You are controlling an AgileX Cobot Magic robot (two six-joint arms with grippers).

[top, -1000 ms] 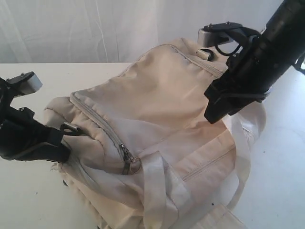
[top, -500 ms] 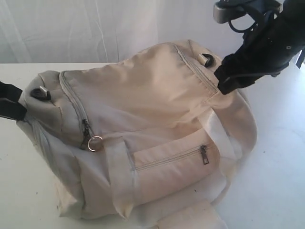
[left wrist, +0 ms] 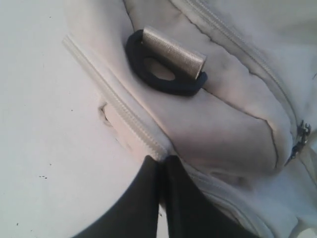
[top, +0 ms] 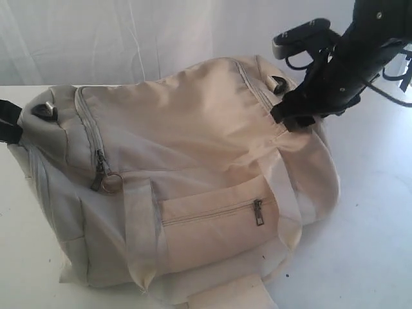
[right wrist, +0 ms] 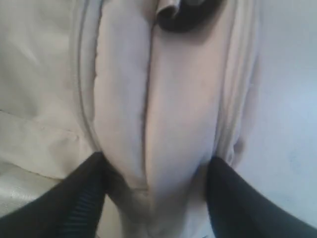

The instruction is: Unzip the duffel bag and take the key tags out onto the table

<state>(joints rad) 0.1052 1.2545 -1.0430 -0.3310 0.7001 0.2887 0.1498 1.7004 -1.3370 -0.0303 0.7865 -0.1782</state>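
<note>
While the duffel bag [top: 193, 135] is lying on its side across the white table [top: 373, 212], filling most of the exterior view, you are working it from both ends. Your left gripper [left wrist: 160, 166] is sitting at the bag's left end with its jaws pressed flat together, the tips nipping the piped seam where the end panel meets the side, so it is gripping a thin edge of the fabric. Just beyond those tips a black D-ring [left wrist: 171, 87] is lying flat on the end panel with a pale ribbed sleeve [left wrist: 174, 52] across it. Your right gripper [right wrist: 156, 188] is bearing down on the opposite end, jaws spread wide, and its dark fingers [right wrist: 79, 203] are straddling a raised fold of cream fabric that is touching both of them; whether they are squeezing it is not clear. A second D-ring [top: 278, 82] is showing just past that fold. Along the top, the main zipper is running closed to its metal pull [top: 98, 168], which is hanging near the left end with a ring [top: 111, 183] on it. On the facing side, a pocket zipper pull [top: 258, 212] is hanging between two pale webbing straps [top: 138, 225].
</note>
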